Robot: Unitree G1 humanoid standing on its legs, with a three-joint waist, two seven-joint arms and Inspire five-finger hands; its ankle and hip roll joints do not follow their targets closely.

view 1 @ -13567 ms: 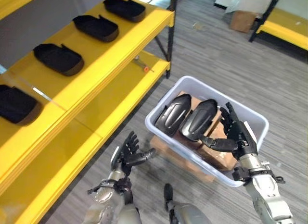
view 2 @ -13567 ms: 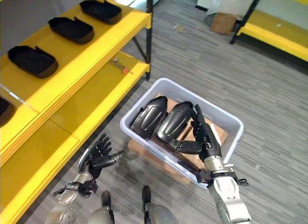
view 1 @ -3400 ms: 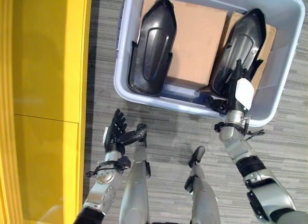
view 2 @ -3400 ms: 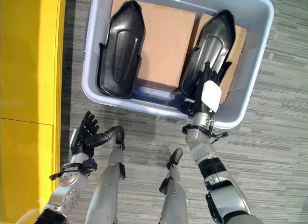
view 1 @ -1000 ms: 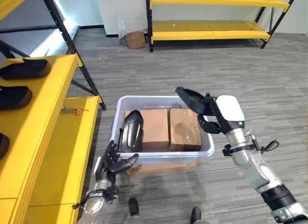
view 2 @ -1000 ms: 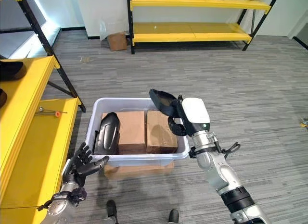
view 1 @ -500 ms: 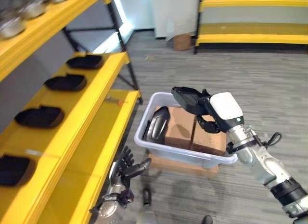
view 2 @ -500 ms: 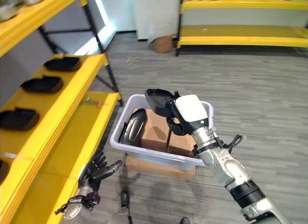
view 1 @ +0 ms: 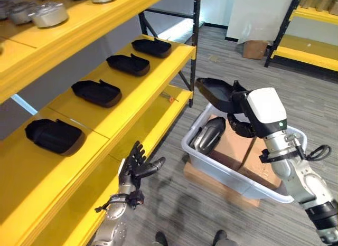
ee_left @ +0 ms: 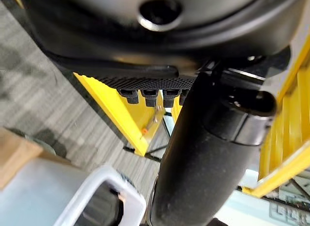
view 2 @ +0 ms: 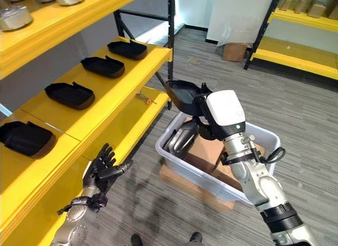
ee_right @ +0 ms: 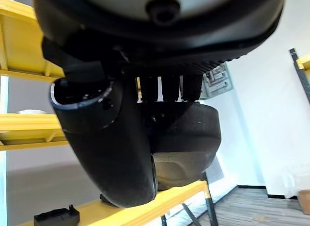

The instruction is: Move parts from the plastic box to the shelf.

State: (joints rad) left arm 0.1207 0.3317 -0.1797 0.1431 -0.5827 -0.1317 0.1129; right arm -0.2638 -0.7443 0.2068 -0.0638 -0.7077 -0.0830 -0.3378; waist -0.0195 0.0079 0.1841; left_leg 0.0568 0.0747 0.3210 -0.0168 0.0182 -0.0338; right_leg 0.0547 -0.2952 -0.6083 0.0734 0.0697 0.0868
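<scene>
My right hand (view 1: 240, 122) is shut on a black moulded part (view 1: 214, 92) and holds it in the air above the shelf-side end of the pale plastic box (view 1: 232, 176). The right wrist view has that part (ee_right: 186, 138) clamped between thumb and fingers. A second black part (view 1: 209, 138) leans inside the box. Several matching parts (view 1: 96, 92) lie in a row on the yellow middle shelf (view 1: 145, 79). Low down by the bottom shelf's edge my left hand (view 1: 134, 167) is open and holds nothing.
Cardboard boxes (view 1: 238, 150) fill the plastic box, which rests on a flat carton (view 1: 211, 178). Metal pots (view 1: 47, 13) stand on the top shelf. A small orange tool (view 1: 170, 97) lies on the bottom shelf. Another yellow rack (view 1: 311, 45) stands at the back right.
The camera has swung toward the shelf. My right hand has carried the part from over the box toward the shelf side. The left hand stays open and low.
</scene>
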